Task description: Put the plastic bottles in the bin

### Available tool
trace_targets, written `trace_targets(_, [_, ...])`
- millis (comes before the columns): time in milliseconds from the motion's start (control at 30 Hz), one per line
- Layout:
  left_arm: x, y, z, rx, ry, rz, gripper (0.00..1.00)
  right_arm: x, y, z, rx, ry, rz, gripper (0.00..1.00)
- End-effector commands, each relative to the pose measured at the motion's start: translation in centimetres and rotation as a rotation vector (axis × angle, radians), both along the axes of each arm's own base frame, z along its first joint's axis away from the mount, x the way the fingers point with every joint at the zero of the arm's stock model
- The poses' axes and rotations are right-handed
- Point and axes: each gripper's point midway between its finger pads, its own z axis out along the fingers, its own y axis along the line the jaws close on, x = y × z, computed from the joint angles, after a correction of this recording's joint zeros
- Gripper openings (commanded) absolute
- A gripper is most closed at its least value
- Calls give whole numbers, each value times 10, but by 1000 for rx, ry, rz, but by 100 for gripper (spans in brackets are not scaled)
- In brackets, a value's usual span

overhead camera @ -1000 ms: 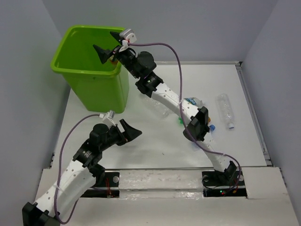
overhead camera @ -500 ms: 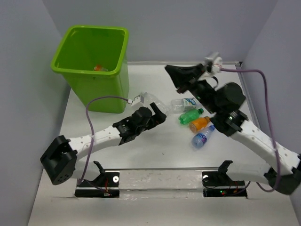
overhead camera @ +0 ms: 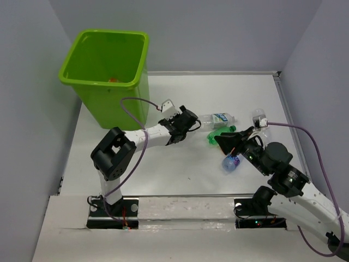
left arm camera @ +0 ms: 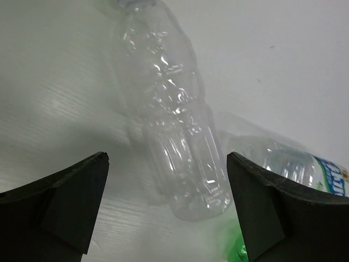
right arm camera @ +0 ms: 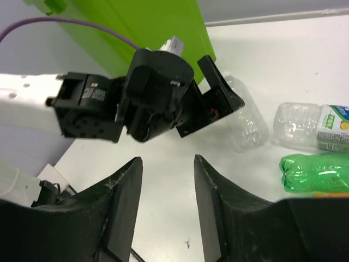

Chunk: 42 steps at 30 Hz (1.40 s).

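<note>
The lime-green bin [overhead camera: 103, 60] stands at the far left with an orange bottle [overhead camera: 113, 80] inside. My left gripper [overhead camera: 192, 122] is open and low over the table. In the left wrist view its open gripper [left arm camera: 166, 156] has a clear bottle [left arm camera: 174, 131] lying between the fingers, untouched. A clear bottle with a blue-and-green label [overhead camera: 216, 118], a green bottle [overhead camera: 218, 136] and a blue-labelled bottle [overhead camera: 232, 161] lie mid-table. My right gripper [overhead camera: 221, 140] is open and empty over them. The right wrist view shows that gripper [right arm camera: 167, 161] facing the left gripper [right arm camera: 163, 93].
Another clear bottle [overhead camera: 260, 120] lies at the right, partly behind my right arm. An orange sliver [right arm camera: 327, 194] shows under the green bottle [right arm camera: 316, 172] in the right wrist view. The bin's wall [right arm camera: 152, 27] stands just behind the left gripper.
My right arm has left the bin and come down to well above the bottles at mid-table. My left arm has stretched out to the clear bottle. An orange bottle now lies in the bin.
</note>
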Motion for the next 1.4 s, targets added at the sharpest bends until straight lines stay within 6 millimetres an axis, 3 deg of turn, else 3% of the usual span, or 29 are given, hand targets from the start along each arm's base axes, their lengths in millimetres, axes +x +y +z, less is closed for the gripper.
trace_targets(0, [34, 22, 20, 55, -56, 105, 99, -13, -9, -13, 47, 63, 0, 51])
trace_targets(167, [53, 19, 18, 116, -53, 83, 99, -24, -2, -22, 36, 75, 76, 52])
trace_targets(367, [69, 35, -17, 163, 42, 106, 97, -26, -4, -24, 34, 73, 76, 52])
trace_targets(533, [70, 46, -28, 183, 52, 116, 83, -26, -10, -25, 21, 83, 51, 54])
trace_targets(633, [72, 49, -30, 187, 52, 114, 75, -21, -12, -26, 13, 94, 20, 62])
trace_targets(700, [69, 50, -33, 191, 60, 107, 63, -19, -13, -28, 5, 102, 7, 65])
trace_targets(833, [55, 52, -21, 187, 41, 99, 50, -13, -20, -27, -8, 109, -44, 68])
trace_targets(933, [35, 57, -16, 213, 23, 84, 49, -3, -36, -31, -22, 119, -146, 71])
trace_targets(967, [26, 51, 3, 192, -10, 63, 49, -1, -40, -30, -24, 118, -172, 72])
trace_targets(1000, [16, 54, 4, 205, -16, 53, 49, 3, -41, -33, -39, 124, -197, 72])
trace_targets(1033, [6, 46, 28, 175, -61, 24, 49, 8, -44, -33, -56, 123, -228, 73])
trace_targets(1100, [-7, 45, 45, 170, -98, -4, 50, 14, -38, -35, -93, 136, -226, 72])
trace_targets(1133, [-12, 43, 58, 176, -122, -26, 50, 21, -29, -45, -146, 163, -217, 72])
trace_targets(1167, [-21, 39, 85, 139, -171, -48, 50, 24, -26, -47, -165, 172, -217, 72])
trace_targets(1233, [-29, 40, 116, 112, -227, -68, 50, 33, -23, -43, -187, 172, -237, 72])
trace_targets(1367, [-47, 49, 214, -36, -407, -130, 50, 48, -26, -35, -224, 159, -296, 72])
